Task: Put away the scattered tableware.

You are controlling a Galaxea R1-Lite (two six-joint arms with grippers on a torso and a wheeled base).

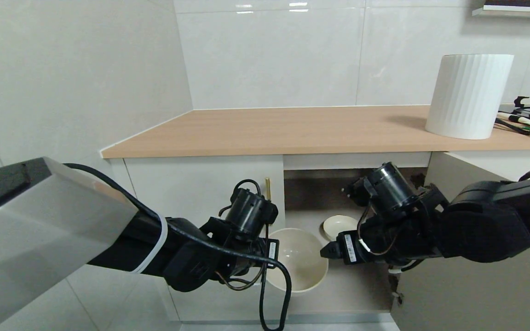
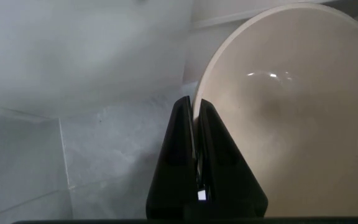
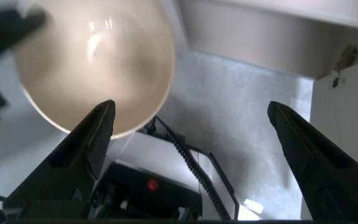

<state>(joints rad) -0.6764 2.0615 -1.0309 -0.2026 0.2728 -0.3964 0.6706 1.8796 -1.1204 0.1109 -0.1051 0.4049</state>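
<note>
One glossy cream bowl (image 1: 299, 262) | left gripper (image 2: 196, 107) pinching rim | right gripper (image 3: 191, 111) spread

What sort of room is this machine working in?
Most likely a kitchen: a wooden counter against a tiled wall, an open cupboard below with a dish inside, and a bowl gripped by the left claw.
</note>
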